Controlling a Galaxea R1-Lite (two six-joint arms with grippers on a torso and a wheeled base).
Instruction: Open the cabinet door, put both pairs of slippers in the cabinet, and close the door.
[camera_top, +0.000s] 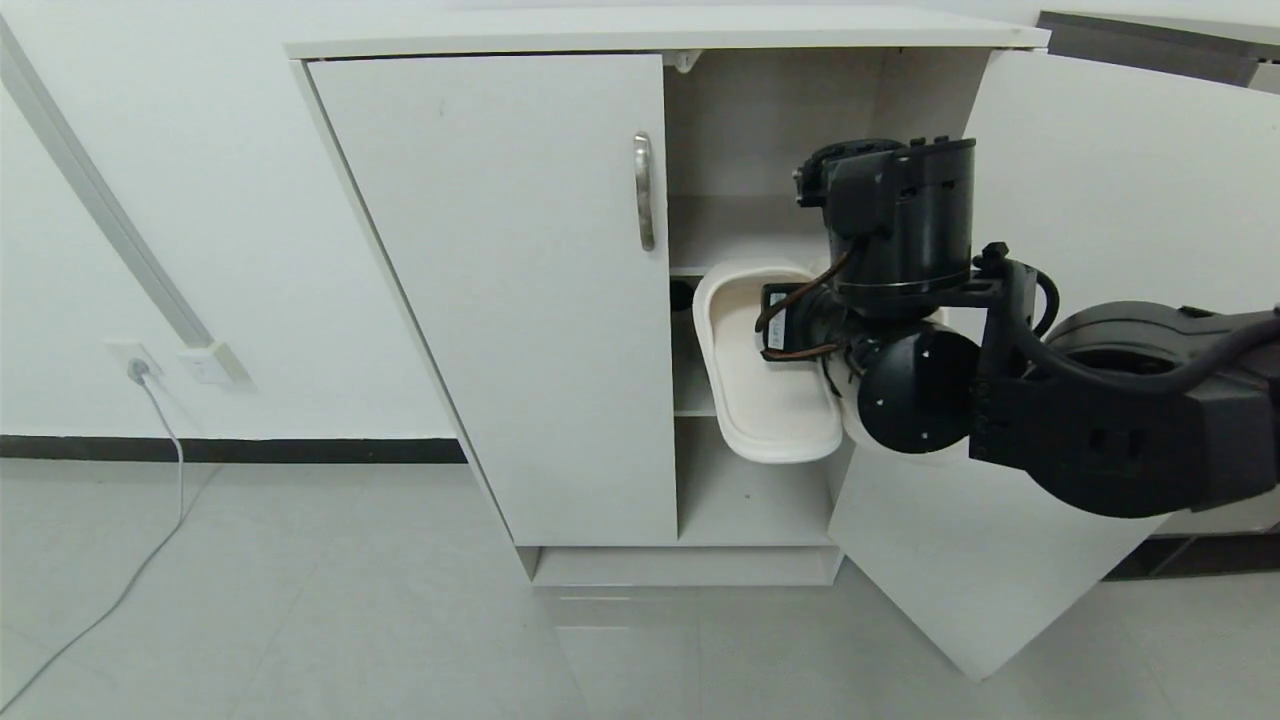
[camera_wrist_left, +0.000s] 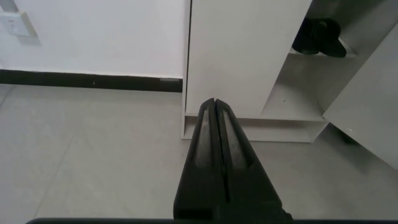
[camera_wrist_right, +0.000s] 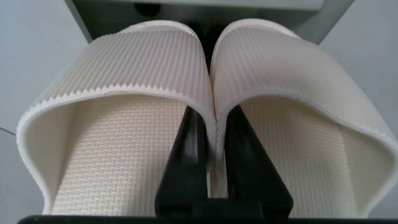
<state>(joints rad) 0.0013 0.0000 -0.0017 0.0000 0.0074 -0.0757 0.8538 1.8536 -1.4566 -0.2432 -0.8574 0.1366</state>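
Observation:
The white cabinet (camera_top: 500, 300) has its right door (camera_top: 1060, 200) swung wide and its left door shut. In the opening, at the height of the middle shelf, a pair of cream slippers (camera_top: 760, 380) is held with the insoles facing me. My right gripper (camera_wrist_right: 214, 134) is shut on the inner edges of both cream slippers (camera_wrist_right: 124, 81), pinching them together. A black pair of slippers (camera_wrist_left: 317, 37) lies on a shelf inside, seen as a dark bit (camera_top: 682, 295) behind the left door's edge. My left gripper (camera_wrist_left: 214, 109) is shut on nothing, low over the floor in front of the cabinet.
The left door's metal handle (camera_top: 644, 190) is beside the opening. The open door stands out behind my right arm. The bottom compartment (camera_top: 745, 495) is bare. A wall socket (camera_top: 135, 365) with a cable (camera_top: 170, 480) is at the far left, over grey floor tiles.

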